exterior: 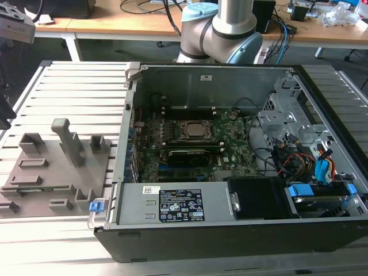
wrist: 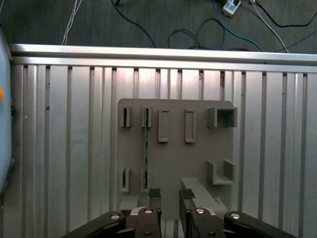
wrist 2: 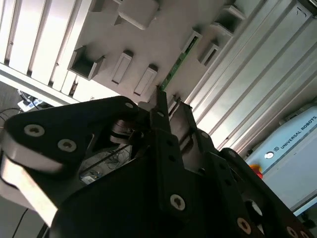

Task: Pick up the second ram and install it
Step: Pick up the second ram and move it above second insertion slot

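On the exterior view's left, a flat grey plastic holder plate with raised blocks point(exterior: 57, 178) on the ribbed aluminium table point(exterior: 75, 86). Further right, the open black computer case point(exterior: 230, 244) with its green motherboard point(exterior: 233, 141).

Not yet lifted: the thin, long green ram stick point(wrist: 146, 153), on edge between the plate's blocks in the first wrist view. By that, pickup and install both left to do.

Black two-finger gripper point(wrist: 171, 194) slightly parted, nothing between its fingers, poised over the plate's edge near one end of the stick, not around it.

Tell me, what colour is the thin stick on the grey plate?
Green stick, clearest in the second wrist view.
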You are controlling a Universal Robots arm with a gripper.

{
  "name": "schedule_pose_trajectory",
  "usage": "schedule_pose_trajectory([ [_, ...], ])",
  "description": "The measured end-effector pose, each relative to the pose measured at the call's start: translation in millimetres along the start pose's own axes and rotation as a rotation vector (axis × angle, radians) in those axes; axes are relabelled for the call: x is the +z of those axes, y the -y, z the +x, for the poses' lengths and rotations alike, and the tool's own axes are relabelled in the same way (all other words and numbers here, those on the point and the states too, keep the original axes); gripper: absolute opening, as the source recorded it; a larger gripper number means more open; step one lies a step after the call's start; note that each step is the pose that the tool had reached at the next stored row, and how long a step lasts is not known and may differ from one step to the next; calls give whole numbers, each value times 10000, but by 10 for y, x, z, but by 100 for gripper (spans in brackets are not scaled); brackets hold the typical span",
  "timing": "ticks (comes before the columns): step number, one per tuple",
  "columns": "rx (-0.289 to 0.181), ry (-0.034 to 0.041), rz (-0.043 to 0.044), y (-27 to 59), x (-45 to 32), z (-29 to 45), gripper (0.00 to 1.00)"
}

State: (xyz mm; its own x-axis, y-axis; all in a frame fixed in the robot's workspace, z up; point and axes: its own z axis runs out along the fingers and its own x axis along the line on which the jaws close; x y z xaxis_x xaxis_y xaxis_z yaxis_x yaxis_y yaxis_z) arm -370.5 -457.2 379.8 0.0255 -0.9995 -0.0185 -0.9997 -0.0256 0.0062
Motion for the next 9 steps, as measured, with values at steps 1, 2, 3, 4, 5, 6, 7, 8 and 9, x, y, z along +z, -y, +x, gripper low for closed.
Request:
schedule_pose_trajectory([
  [1,-10,0,0,0,0,0,30],
  [2,-20,0,-1,0,0,0,30],
  [3,-20,0,0,1,3,0,30],
  [4,-20,-1,-2,1,14,0,30],
  [5,-20,0,0,0,24,0,30],
  [6,-20,0,-1,1,34,1,30],
  [7,-20,0,0,1,64,1,30],
  [8,-20,-1,-1,1,88,2,30],
  [9,-20,-1,-1,1,100,2,30],
])
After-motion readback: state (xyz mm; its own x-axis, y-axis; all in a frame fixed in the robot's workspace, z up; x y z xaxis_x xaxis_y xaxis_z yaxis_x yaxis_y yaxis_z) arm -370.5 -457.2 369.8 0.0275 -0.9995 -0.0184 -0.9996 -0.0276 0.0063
